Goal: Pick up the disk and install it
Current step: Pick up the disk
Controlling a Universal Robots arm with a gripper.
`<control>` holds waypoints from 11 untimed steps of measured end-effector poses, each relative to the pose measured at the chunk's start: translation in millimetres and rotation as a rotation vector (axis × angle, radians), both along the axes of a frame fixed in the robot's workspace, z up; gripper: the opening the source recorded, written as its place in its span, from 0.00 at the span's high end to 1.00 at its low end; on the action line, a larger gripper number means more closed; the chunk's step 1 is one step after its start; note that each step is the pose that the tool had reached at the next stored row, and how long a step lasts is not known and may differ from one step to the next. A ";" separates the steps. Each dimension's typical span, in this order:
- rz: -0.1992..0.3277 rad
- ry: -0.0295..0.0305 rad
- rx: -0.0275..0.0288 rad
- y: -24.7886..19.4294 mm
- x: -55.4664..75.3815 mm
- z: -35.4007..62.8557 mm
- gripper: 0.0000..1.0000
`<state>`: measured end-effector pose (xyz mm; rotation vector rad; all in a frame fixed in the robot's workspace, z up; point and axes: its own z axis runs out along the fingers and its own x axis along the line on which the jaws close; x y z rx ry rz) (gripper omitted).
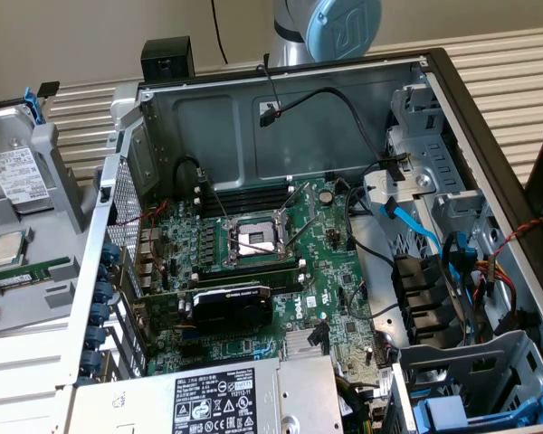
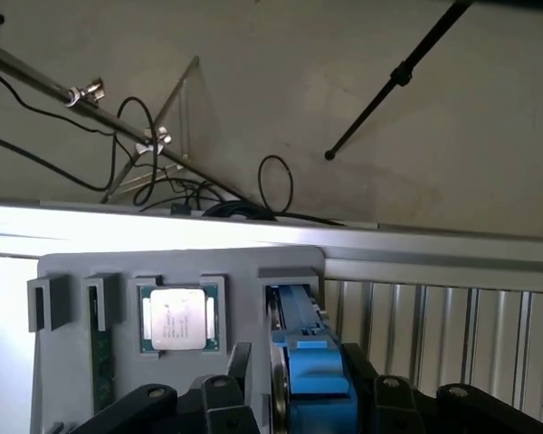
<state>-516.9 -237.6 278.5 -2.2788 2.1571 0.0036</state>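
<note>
disk: stands on its thin edge in a slot of the grey holder, blue carrier edge facing up toward me. in the exterior view the disk sits at that view's far left, label face turned toward the computer case.

gripper: directly over the disk, 1 finger on each flat side, so the disk lies between my fingers and not off to either side. jaws at a middling spread, not wide. a strip of grey holder shows between the chip-side finger and the disk. the other finger looks to be touching the blue carrier, or nearly so. judgement: straddling, not yet clamped, nothing lifted.

axis: the disk's long edge runs along the slot, away from my wrist. my closing line crosses its thickness, which suits a pinch on the 2 broad faces.

edges and room: slot walls sit close to both faces. processor chip lies flat in its pocket just beside the slot, with the memory stick beyond it. my chip-side finger hangs between chip and disk. on the other side the holder ends at the slatted tabletop. judgement: straight up out of the slot is the free direction. a 2nd blue-framed drive sits in the case at the exterior view's lower right.
</note>
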 end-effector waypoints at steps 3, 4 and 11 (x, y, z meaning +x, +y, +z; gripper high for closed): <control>0.000 0.0001 0.0000 0.0 0.7 -0.3 0.51; 0.000 0.0002 -0.0001 0.0 0.8 -0.3 0.51; 0.000 0.0004 -0.0008 1.0 0.8 -0.7 0.60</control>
